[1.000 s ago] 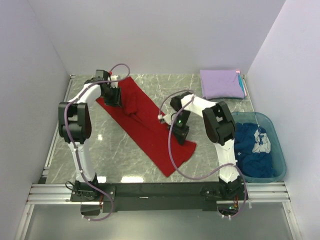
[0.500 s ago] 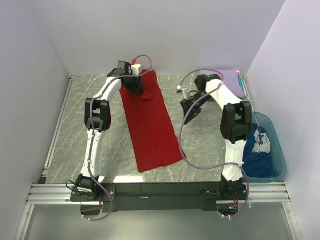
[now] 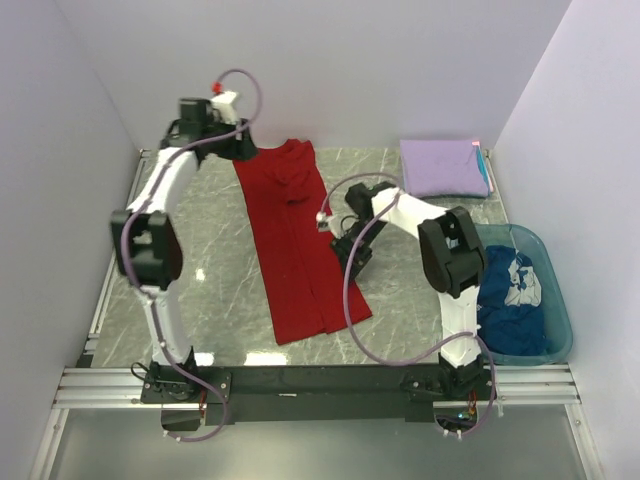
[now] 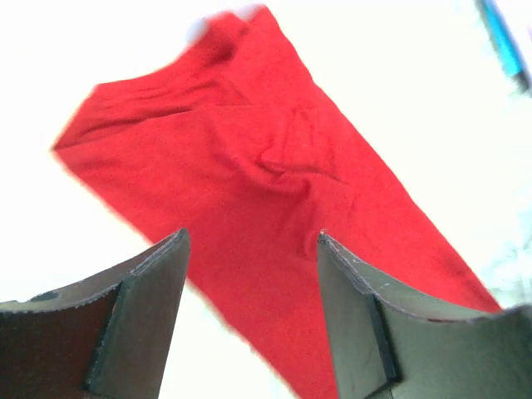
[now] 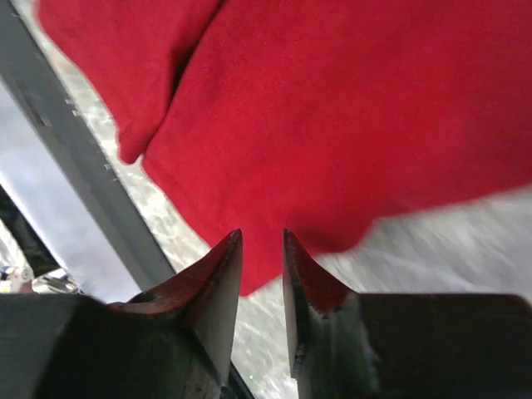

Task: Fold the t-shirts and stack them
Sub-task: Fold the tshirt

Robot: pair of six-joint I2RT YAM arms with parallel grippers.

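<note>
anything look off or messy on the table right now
Mostly tidy. The red t-shirt lies folded into a long strip, but its far end is bunched and wrinkled. The dark blue t-shirt sits crumpled in the teal tub, not yet folded. The lavender t-shirt lies folded flat at the far right. Nothing looks spilled or damaged.

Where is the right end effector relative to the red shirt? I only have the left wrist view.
Observer: In the top view, the right end effector is over the right edge of the red shirt, about halfway down its length.
Operator: Holding cloth?
Observer: No. The right wrist view shows its fingers almost together, with nothing between them.
Operator: Other shirts?
Observer: The lavender shirt lies folded at the far right corner, and the dark blue shirt is crumpled in the teal tub.
</note>
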